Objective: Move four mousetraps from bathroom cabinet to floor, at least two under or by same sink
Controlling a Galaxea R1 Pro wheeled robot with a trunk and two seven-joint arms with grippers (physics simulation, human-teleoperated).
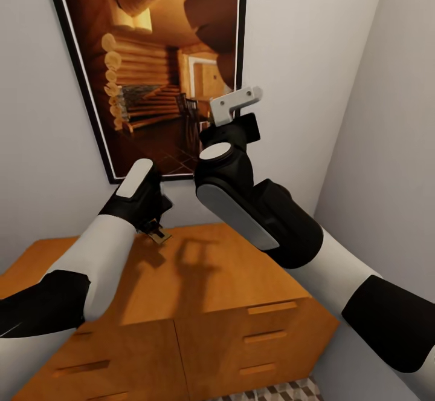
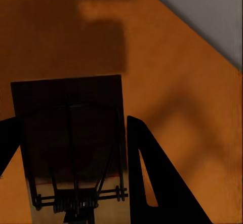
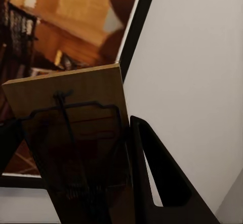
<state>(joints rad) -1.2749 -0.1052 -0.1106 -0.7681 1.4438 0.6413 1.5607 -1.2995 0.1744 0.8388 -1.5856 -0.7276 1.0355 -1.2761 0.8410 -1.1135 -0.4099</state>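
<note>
Two held mousetraps (image 2: 71, 133) above cabinet (image 1: 199, 280)

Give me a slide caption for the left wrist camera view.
Left gripper holding a mousetrap just above the orange cabinet top.

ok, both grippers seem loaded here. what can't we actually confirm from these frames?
- Head view: the right gripper is behind its own wrist; the mousetrap in the right gripper shows in the right wrist view.
- Head view: the mousetrap in the left gripper is a tiny sliver under the left gripper.
- Both wrist views: traps' near ends are cut by the frame edge.
- Head view: bathroom floor is barely visible under the cabinet.
</note>
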